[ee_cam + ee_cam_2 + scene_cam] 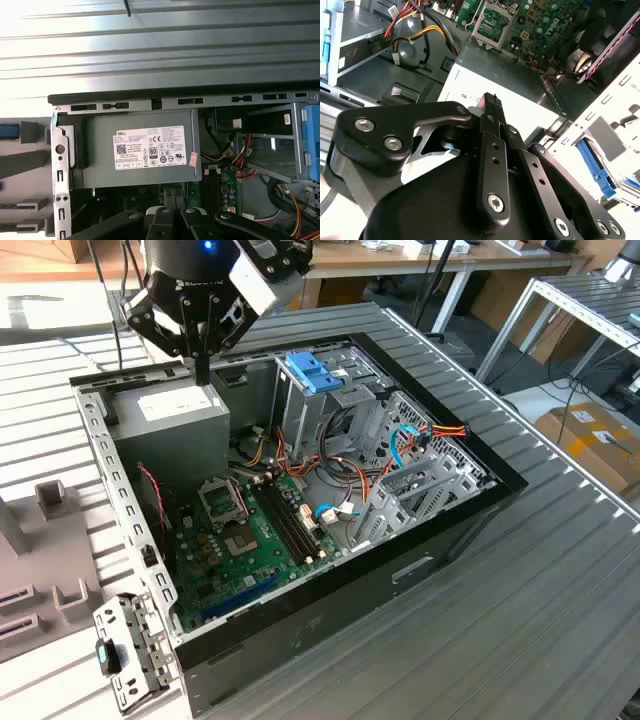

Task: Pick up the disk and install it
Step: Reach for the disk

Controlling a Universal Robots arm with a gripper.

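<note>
From the exterior view, the black two-fingered pincer (203, 368) hangs just above the large grey power-supply box with the white sticker (170, 418). That box sits in the corner, toward the exterior view's left, of the open black desktop computer case (330, 610) lying on the ribbed grey metal table (530, 580). The fingers are pressed together into one thin tip with nothing between them. To the exterior view's right a light-blue plastic tray with cut-outs (313, 370) sits atop the drive cage, and the green motherboard (240, 530) lies low inside.

In the second wrist view the pincer's own black body blocks the near ground, and its joined tip (490, 102) points at the white sticker. Past the pale perforated case wall (615, 90), outside the case, lies what I take for the flat silver-grey disk (593, 167), showing a long blue plastic side rail. The wall stands between it and the pincer, well apart.

The first wrist view looks down on the power-supply box (140, 147), with the tray (312, 145) at one edge. A small blue end piece (10, 131) sits outside the case; whether it belongs to the disk I cannot tell
</note>
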